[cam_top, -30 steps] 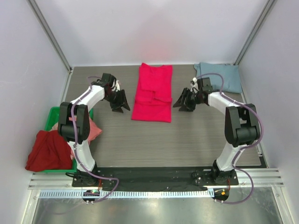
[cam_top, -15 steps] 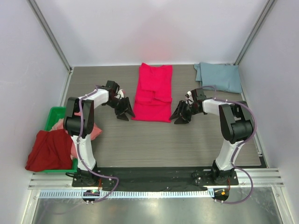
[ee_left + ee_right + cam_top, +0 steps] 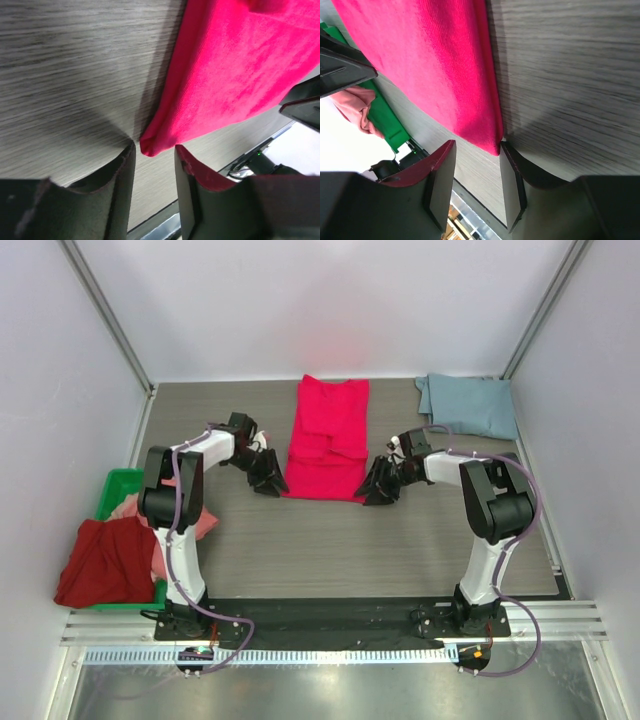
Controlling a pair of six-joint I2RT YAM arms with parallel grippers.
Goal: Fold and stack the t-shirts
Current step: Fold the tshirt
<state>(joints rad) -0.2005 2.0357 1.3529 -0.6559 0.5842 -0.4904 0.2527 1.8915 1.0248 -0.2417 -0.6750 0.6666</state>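
The crimson-pink t-shirt [image 3: 327, 440] lies partly folded in a long strip at the table's middle back. My left gripper [image 3: 270, 477] is open at its near left corner; in the left wrist view that corner [image 3: 150, 145] sits between the open fingers [image 3: 155, 150]. My right gripper [image 3: 378, 485] is open at its near right corner [image 3: 492, 142], which lies between the jaws against one finger. The blue-grey t-shirt [image 3: 468, 405] lies folded at the back right. The dark red t-shirt [image 3: 103, 562] and the salmon pink t-shirt [image 3: 190, 520] are heaped at the left.
A green plastic bin [image 3: 118, 487] stands at the left edge under the heaped shirts; it also shows in the right wrist view [image 3: 385, 117]. White walls close the table on three sides. The arm bases stand on a black rail at the near edge.
Both grippers have moved nearer and inward along the shirt's sides, from its middle to its near corners. The shirts have not moved.
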